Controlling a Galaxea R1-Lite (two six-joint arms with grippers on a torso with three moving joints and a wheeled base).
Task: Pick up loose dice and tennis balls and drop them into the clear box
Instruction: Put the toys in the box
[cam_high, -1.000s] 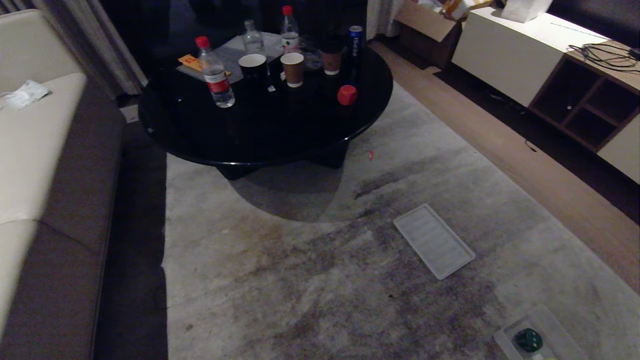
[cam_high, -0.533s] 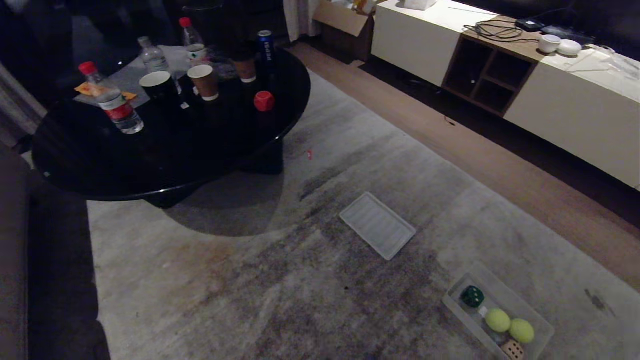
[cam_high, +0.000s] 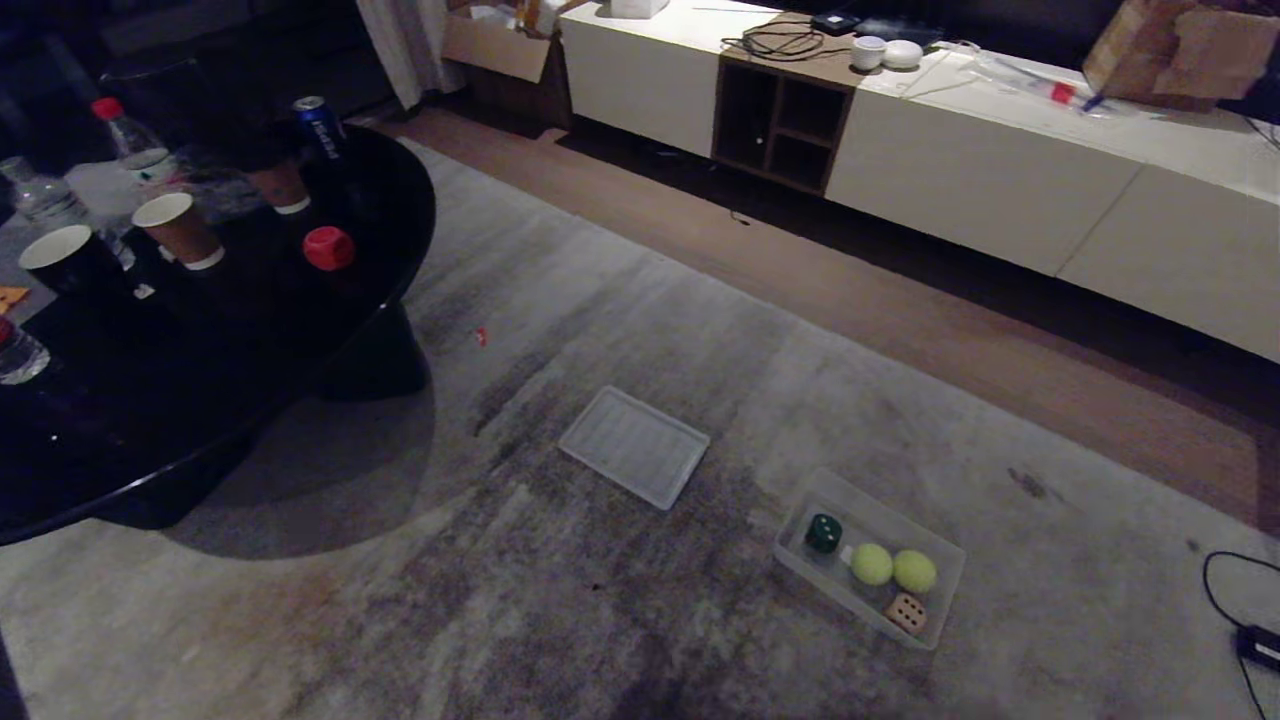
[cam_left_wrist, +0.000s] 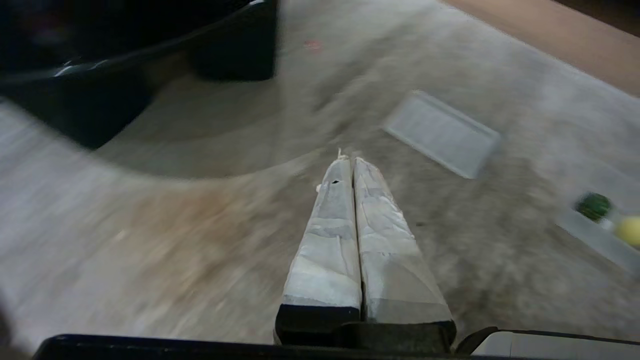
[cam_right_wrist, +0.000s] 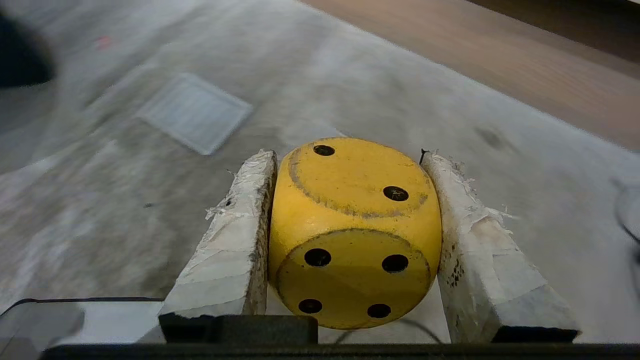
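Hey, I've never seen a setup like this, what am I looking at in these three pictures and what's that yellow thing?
It is a wheeled robot with two arms. The wide picture comes from its head camera; the other two look along each arm's pincer. On the rug sit a clear box holding a green die, two tennis balls and a tan die, plus a flat ribbed panel. A red die rests on the black table among cups and bottles. The right pincer is clamped on a yellow die. The left pincer is shut and empty.
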